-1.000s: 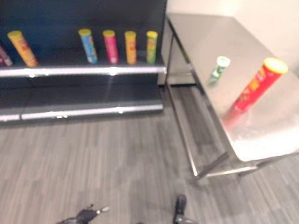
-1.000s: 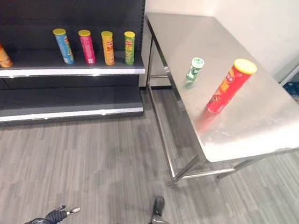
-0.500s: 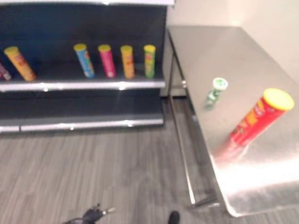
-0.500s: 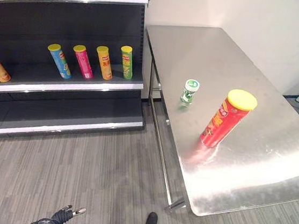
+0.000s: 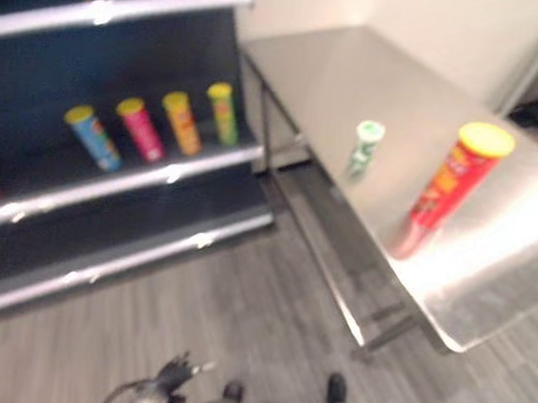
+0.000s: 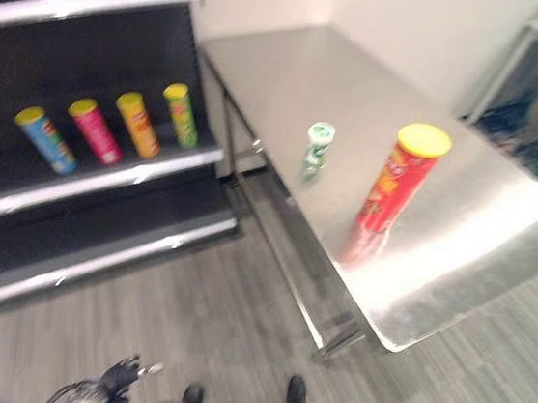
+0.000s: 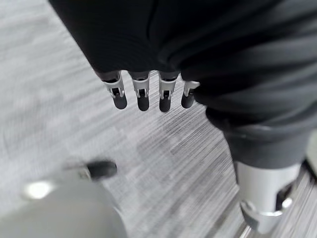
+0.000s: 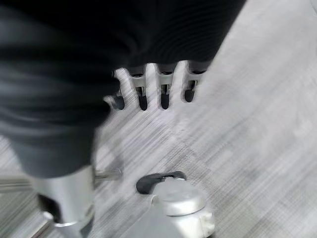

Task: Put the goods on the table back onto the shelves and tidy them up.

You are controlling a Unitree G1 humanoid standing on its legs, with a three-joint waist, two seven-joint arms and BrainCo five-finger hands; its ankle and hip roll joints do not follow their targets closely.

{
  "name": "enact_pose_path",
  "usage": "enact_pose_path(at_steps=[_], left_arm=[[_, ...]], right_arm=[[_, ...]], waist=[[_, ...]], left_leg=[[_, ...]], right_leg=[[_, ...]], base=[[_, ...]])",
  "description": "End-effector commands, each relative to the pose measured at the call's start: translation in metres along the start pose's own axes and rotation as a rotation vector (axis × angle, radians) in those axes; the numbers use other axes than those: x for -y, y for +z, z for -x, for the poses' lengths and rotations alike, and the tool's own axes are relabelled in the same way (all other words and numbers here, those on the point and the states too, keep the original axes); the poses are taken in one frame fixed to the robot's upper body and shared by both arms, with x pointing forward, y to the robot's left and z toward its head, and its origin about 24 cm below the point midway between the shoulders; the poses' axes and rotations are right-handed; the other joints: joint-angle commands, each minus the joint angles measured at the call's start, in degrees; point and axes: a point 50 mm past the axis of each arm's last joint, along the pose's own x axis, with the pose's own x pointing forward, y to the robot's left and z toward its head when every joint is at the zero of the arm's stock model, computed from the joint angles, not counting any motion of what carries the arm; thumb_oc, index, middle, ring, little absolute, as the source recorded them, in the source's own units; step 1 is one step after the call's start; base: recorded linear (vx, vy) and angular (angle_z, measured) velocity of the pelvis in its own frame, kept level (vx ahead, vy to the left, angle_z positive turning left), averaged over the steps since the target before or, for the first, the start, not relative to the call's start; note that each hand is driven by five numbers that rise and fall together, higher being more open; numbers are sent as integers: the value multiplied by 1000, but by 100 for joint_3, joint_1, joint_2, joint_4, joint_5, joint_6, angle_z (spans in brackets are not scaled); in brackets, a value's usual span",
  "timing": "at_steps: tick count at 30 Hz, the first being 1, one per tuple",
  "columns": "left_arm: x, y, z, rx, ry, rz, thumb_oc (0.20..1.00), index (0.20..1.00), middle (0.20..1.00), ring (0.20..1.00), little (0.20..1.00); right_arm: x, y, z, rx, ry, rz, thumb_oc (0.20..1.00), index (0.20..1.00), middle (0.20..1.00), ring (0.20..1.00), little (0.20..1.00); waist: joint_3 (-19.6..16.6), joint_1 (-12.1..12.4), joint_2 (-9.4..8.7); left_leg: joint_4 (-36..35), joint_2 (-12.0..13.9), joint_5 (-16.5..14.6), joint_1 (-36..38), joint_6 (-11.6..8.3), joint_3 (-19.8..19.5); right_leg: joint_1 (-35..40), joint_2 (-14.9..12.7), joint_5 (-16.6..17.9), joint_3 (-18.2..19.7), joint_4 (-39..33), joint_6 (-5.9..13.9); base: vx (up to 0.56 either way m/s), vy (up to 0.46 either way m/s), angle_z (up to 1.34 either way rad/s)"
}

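A steel table (image 6: 478, 245) stands just to the right of a dark shelf unit (image 6: 100, 66). On the table a tall red can (image 6: 396, 177) with a yellow lid stands upright near the front edge, and a small green bottle (image 6: 317, 149) with a white cap stands upright a little to its left, closer to the shelf unit and apart from the can. On the middle shelf, four cans stand in a row close together: a blue can (image 6: 45, 137), a pink can (image 6: 92, 129), an orange can (image 6: 138, 123) and a green can (image 6: 180, 114), the green one nearest the table. Two more items sit on the top shelf, too blurred to name. The left hand (image 7: 143, 94) hangs low over the grey floor (image 6: 234, 334), fingers straight and relaxed, holding nothing. The right hand (image 8: 163, 91) hangs the same way, fingers loose and empty.
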Motion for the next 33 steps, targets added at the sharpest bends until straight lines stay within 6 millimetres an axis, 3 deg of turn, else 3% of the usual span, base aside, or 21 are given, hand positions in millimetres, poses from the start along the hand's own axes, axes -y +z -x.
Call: enact_pose_path(at_steps=[1,2,3,5,6,7,8,11,14,16,20,22,23,24,25,30,32,33], left_arm=[[-21,13,-1,47,68,45,1000,1000,1000,1000,1000],[-29,9,0,31,87,48,1000,1000,1000,1000,1000],[-33,6,1,21,98,52,1000,1000,1000,1000,1000],[-36,6,2,21,108,60,1000,1000,1000,1000,1000],[-40,7,2,17,121,56,1000,1000,1000,1000,1000],[-40,7,2,17,121,56,1000,1000,1000,1000,1000],[-38,10,1,27,117,69,1000,1000,1000,1000,1000],[-35,6,1,23,116,92,1000,1000,1000,1000,1000],[-31,1,2,11,99,93,1000,1000,1000,1000,1000],[-26,-5,3,-6,82,91,1000,1000,1000,1000,1000],[-18,-12,4,-20,48,65,1000,1000,1000,1000,1000],[-16,-14,5,-16,34,50,1000,1000,1000,1000,1000],[-16,-14,5,-16,33,51,1000,1000,1000,1000,1000],[-16,-14,5,-10,27,44,1000,1000,1000,1000,1000],[-17,-15,6,-3,21,39,1000,1000,1000,1000,1000],[-17,-15,6,-4,21,40,1000,1000,1000,1000,1000],[-14,-23,10,-7,-20,5,1000,1000,1000,1000,1000],[-13,-24,10,-10,-26,0,1000,1000,1000,1000,1000]], right_arm=[[15,34,-2,102,-43,-8,1000,1000,1000,1000,1000],[21,38,-1,123,-64,-39,1000,1000,1000,1000,1000],[26,41,-1,139,-81,-65,1000,1000,1000,1000,1000],[31,44,0,154,-97,-98,1000,1000,1000,1000,1000],[49,51,2,196,-160,-197,1000,1000,1000,1000,1000],[49,51,2,196,-160,-198,1000,1000,1000,1000,1000],[68,58,6,244,-207,-265,1000,1000,1000,1000,1000],[118,87,26,416,-341,-360,1000,1000,1000,1000,1000],[164,118,57,624,-442,-413,1000,1000,1000,1000,1000],[193,155,97,855,-495,-398,1000,1000,1000,1000,1000],[220,201,163,1191,-586,-367,1000,1000,1000,1000,1000],[224,226,198,1351,-578,-303,1000,1000,1000,1000,1000],[224,226,198,1351,-578,-302,1000,1000,1000,1000,1000],[223,240,217,1432,-574,-259,1000,1000,1000,1000,1000],[209,262,245,1585,-458,-186,1000,1000,1000,1000,1000],[209,262,245,1585,-456,-186,1000,1000,1000,1000,1000],[167,314,273,1642,-251,174,1000,1000,1000,1000,1000],[161,320,273,1643,-221,202,1000,1000,1000,1000,1000]], waist=[[66,-16,142],[99,1,150],[105,-12,135],[110,-23,109],[66,-52,12],[66,-49,13],[15,-80,-61],[-137,-98,-135],[-253,-131,-196],[-298,-163,-220],[-412,-143,-236],[-439,-103,-249],[-438,-106,-242],[-453,-72,-254],[-470,-13,-264],[-469,-22,-263],[-542,242,-321],[-545,268,-320]], left_leg=[[-548,179,63,250,-212,19],[-548,166,47,277,-174,198],[-548,174,63,289,-160,258],[-548,161,58,305,-156,282],[-548,76,78,255,-146,278],[-548,77,76,257,-146,279],[-540,42,64,258,-136,275],[-547,62,16,287,-158,357],[-548,109,-23,346,-188,349],[-548,146,-66,413,-215,340],[-548,182,-122,465,-257,305],[-548,199,-127,479,-280,287],[-548,200,-129,481,-281,285],[-548,207,-126,485,-294,280],[-548,216,-124,487,-313,263],[-548,217,-126,491,-314,261],[-548,259,-75,498,-378,247],[-548,258,-67,494,-386,232]], right_leg=[[208,-236,305,-303,372,442],[236,-269,156,-921,640,356],[239,-168,68,-1059,768,310],[258,-47,8,-1083,767,300],[441,192,-104,-978,472,281],[446,194,-100,-978,463,282],[503,346,-57,-635,231,265],[702,324,80,-655,-156,313],[845,319,102,-714,-328,331],[947,342,94,-705,-419,336],[1083,337,65,-767,-536,352],[1116,330,58,-788,-558,359],[1119,331,56,-790,-558,359],[1128,327,53,-803,-565,361],[1150,327,38,-834,-570,364],[1155,327,36,-836,-570,364],[1218,318,38,-939,-598,349],[1230,318,35,-952,-605,344]], base=[[-73,183,-80],[-61,154,-70],[-60,153,-45],[-34,58,-23],[-39,50,-24],[-1,8,-11],[46,-17,-11],[70,-29,-5],[57,-24,-1],[53,-25,0],[46,-18,1],[16,-9,6],[1,-7,4],[1,-19,4],[0,0,0],[1,-3,3],[-3,-37,-1],[-8,-28,-12]])
